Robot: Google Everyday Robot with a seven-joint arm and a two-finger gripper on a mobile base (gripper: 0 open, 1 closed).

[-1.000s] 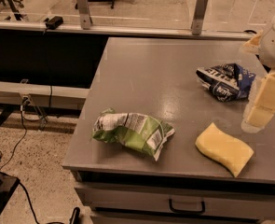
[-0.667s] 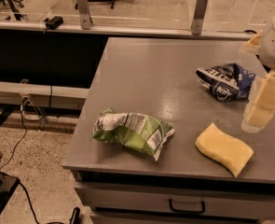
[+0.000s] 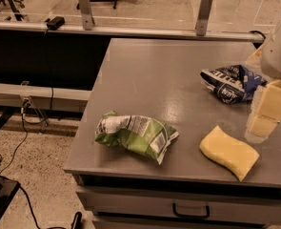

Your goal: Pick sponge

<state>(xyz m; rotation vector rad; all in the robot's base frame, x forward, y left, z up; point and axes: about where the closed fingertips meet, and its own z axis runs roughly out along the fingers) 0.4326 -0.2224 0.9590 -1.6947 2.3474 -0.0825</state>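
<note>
The sponge point(image 3: 229, 151) is a pale yellow foam block with wavy sides. It lies flat on the grey table point(image 3: 159, 75) near the front right corner. My gripper point(image 3: 266, 111) hangs at the right edge of the camera view, above the table, just right of and slightly behind the sponge. Its blocky pale yellow pads point down. It holds nothing and does not touch the sponge.
A green snack bag point(image 3: 135, 135) lies near the table's front edge, left of the sponge. A blue snack bag point(image 3: 230, 82) lies behind the sponge, close to the gripper. A drawer with a handle point(image 3: 191, 211) sits under the tabletop. Cables run on the floor at left.
</note>
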